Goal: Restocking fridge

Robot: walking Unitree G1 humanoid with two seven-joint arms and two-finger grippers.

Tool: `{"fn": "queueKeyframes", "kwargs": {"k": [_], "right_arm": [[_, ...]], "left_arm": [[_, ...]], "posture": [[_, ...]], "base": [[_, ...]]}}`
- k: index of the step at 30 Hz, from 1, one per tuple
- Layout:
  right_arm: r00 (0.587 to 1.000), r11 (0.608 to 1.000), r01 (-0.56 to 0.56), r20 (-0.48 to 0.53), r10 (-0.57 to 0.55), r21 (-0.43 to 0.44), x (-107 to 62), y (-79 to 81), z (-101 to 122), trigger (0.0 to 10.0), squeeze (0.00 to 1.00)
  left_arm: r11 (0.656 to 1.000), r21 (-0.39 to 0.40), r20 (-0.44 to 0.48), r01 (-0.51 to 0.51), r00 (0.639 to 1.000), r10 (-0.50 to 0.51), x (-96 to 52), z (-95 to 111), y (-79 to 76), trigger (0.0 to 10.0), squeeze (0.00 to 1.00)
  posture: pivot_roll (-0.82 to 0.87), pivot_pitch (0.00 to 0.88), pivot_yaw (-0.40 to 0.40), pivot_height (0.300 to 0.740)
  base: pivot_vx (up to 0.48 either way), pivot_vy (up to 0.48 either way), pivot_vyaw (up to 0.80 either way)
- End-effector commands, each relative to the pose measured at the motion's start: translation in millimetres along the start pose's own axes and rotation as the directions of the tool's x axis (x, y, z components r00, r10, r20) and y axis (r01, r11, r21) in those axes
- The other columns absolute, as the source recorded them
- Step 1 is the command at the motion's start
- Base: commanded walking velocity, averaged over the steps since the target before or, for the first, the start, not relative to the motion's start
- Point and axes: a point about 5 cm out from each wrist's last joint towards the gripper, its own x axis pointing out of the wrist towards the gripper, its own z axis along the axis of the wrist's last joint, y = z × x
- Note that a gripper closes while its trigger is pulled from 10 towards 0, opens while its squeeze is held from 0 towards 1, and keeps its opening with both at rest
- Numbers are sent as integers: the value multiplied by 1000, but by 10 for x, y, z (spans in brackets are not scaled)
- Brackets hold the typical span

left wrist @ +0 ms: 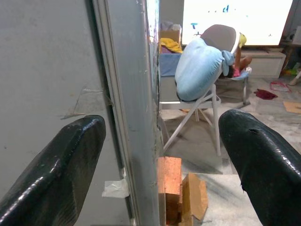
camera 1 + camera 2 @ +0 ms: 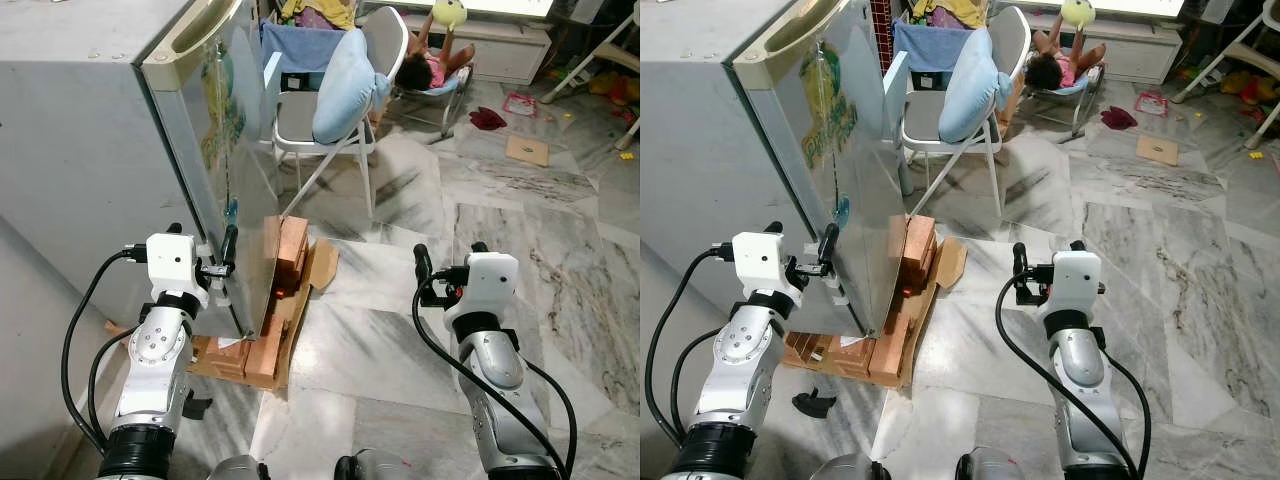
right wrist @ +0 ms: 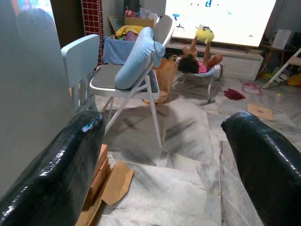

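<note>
The fridge [image 2: 90, 150] fills the upper left of the head views, grey, its door edge [image 1: 134, 117] showing a strip of tape low down. The left claw [image 2: 205, 262] sits at that edge — fingers spread wide, one on each side of the door, not clearly touching. The right claw [image 2: 447, 258], lower right, hangs apart and empty over the marble floor [image 2: 560, 240]. Bricks [image 2: 280, 290] on cardboard prop the fridge's foot; a folding chair [image 2: 330, 110] stands behind.
</note>
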Motion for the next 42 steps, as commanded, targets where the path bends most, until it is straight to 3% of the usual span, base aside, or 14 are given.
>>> {"fn": "queueKeyframes", "kwargs": {"k": [1, 10, 11, 23, 30, 38, 42], "right_arm": [[1000, 1000, -9, -16, 9, 2, -4, 6, -22, 10000, 0], [1000, 1000, -10, -19, 10, 0, 9, 20, -16, 10000, 0], [1000, 1000, -3, 4, 3, -15, -61, -10, 13, 10000, 0], [1000, 1000, -8, 12, 9, -24, -97, -9, 17, 10000, 0], [1000, 1000, -20, 17, 21, -23, -86, 1, 29, 10000, 0], [1000, 999, -22, 21, 22, -27, -69, -6, 49, 10000, 0], [999, 999, -28, 27, 29, -32, -85, -2, 78, 10000, 0]], "left_arm": [[1000, 2, 13, -12, 1000, 12, -6, 31, 29, 10000, 0], [1000, 4, 10, -13, 1000, 13, -8, 22, 38, 10000, 0], [1000, 19, -4, -20, 1000, 20, -76, -18, 44, 10000, 0], [999, 43, -23, -33, 999, 34, -120, -74, 72, 10000, 0], [993, 83, -24, -86, 996, 88, 42, -76, 219, 10000, 0], [997, 46, -6, -64, 998, 65, 224, -25, 183, 10000, 0], [1000, 5, -6, -29, 1000, 29, 385, 13, 120, 10000, 0]], "posture": [[-25, 0, -15, 740], [0, 0, 0, 740], [-45, 74, -9, 740], [-42, 65, -7, 740], [-39, 65, -13, 740], [-49, 69, -15, 740], [-67, 75, -14, 740]], "base": [[0, 0, 0], [0, 0, 0], [0, 0, 0], [0, 0, 0], [0, 0, 0], [0, 0, 0], [0, 0, 0]]}}
